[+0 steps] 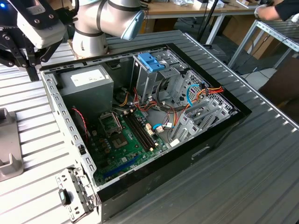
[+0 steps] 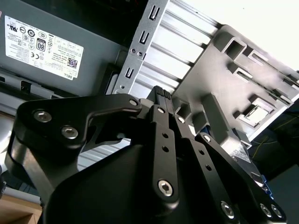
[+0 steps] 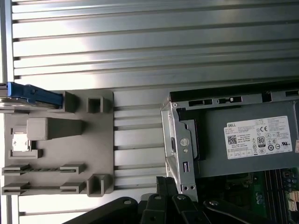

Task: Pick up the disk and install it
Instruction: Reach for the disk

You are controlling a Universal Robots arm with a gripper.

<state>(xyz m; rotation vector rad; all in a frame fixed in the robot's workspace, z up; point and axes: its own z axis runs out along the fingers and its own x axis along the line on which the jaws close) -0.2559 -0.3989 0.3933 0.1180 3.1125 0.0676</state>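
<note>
The disk (image 3: 29,95) shows in the first wrist view as a flat piece with a light-blue frame and a grey metal edge, resting at one end of a grey slotted fixture (image 3: 60,144). My gripper (image 3: 161,185) hangs over the ribbed table between that fixture and the corner of the open computer case (image 3: 180,140), well apart from the disk. Its black fingers (image 2: 160,95) lie together with nothing between them. In the exterior view the gripper (image 1: 32,70) hangs at the exterior view's left, just outside the case's back corner.
The open case (image 1: 224,126) lies on a ribbed metal table (image 1: 261,172), with the power supply (image 1: 88,84), motherboard (image 1: 126,140) and a blue-handled carrier (image 1: 152,60) atop the drive cage. The grey fixture (image 1: 7,149) sits at the exterior view's left edge. A person's arm (image 1: 278,9) is far back.
</note>
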